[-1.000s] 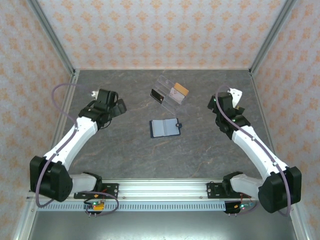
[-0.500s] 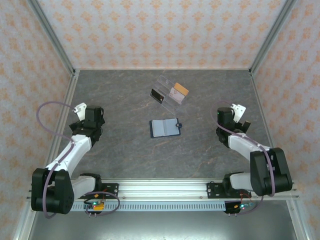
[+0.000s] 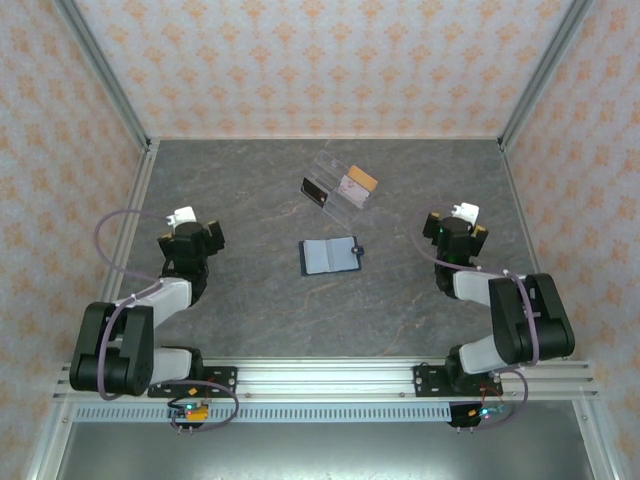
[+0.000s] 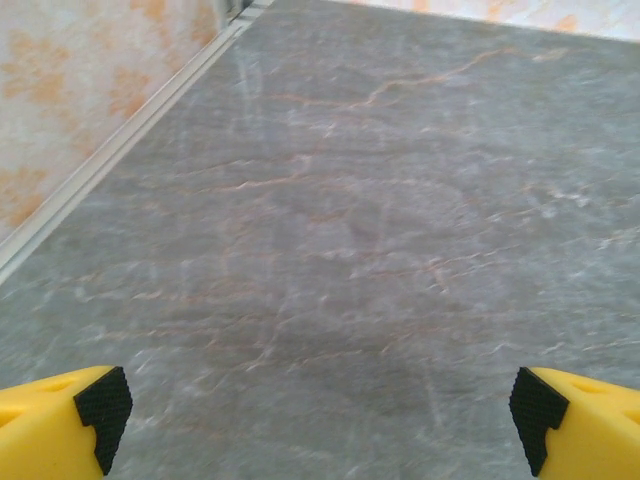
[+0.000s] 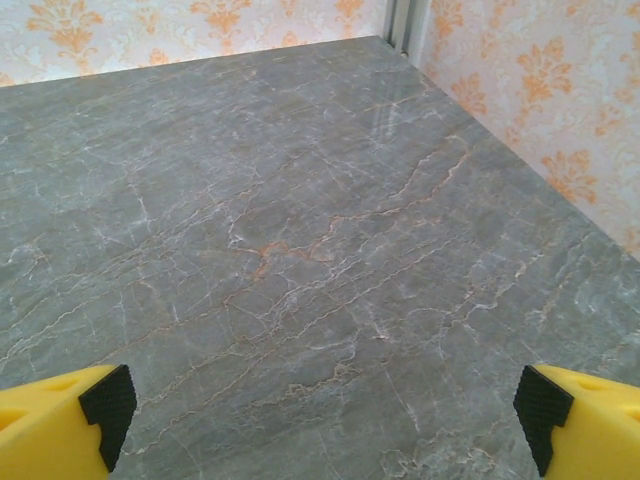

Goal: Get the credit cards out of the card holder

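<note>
The card holder lies open and flat at the middle of the table, navy with grey-blue inner pockets and a small clasp tab on its right. Behind it, credit cards stand on edge in a clear acrylic box: an orange-tan one, a whitish one and a black one. My left gripper sits folded back at the left, well away from the holder, open and empty. Over at the right, my right gripper is also open, with bare table between its pads.
The grey marble table is enclosed by patterned walls on three sides. A metal rail runs along the near edge with both arm bases. A wall edge is close on the left wrist's left, and a wall on the right wrist's right.
Both arms have pulled back from their outstretched pose and folded in toward their bases. Both grippers stayed open. The card holder and box have not moved.
</note>
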Robot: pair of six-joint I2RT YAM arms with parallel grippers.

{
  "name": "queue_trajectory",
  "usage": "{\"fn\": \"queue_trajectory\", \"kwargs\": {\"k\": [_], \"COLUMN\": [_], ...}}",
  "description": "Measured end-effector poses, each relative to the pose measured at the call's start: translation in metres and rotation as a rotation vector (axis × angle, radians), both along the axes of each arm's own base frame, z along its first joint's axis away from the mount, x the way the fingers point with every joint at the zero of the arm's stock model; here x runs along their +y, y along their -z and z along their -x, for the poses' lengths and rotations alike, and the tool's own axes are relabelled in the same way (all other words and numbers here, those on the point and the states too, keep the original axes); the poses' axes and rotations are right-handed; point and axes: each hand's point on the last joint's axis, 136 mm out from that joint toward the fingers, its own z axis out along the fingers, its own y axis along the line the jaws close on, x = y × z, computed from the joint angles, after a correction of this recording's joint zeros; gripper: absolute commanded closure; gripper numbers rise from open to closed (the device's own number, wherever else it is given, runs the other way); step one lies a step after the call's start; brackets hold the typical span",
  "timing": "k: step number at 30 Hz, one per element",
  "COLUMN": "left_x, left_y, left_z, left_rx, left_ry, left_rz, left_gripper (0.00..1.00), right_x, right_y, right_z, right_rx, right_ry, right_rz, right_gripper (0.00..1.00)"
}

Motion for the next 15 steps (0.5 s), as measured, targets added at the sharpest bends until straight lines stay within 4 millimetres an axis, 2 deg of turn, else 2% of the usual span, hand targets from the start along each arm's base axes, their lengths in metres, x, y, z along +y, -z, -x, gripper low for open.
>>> {"fn": "queue_trajectory", "kwargs": {"k": [5,15], "left_x": [-0.010,-0.024], "left_y": [0.000,0.011], "left_z": [-0.014,-0.027], "left_rx": [-0.044,-0.051], "left_ry": [0.063,0.152], "left_rz": [0.009,0.016], "left_gripper": [0.00,0.00], "right_x": [0.007,0.010], "right_y": [0.005,0.013], "right_z": [0.000,-0.003], "right_rx": [-0.006,-0.010], "right_ry": [-0.048,-0.067], "right_rz": [-0.012,-0.019], "right_gripper": [0.00,0.00]}}
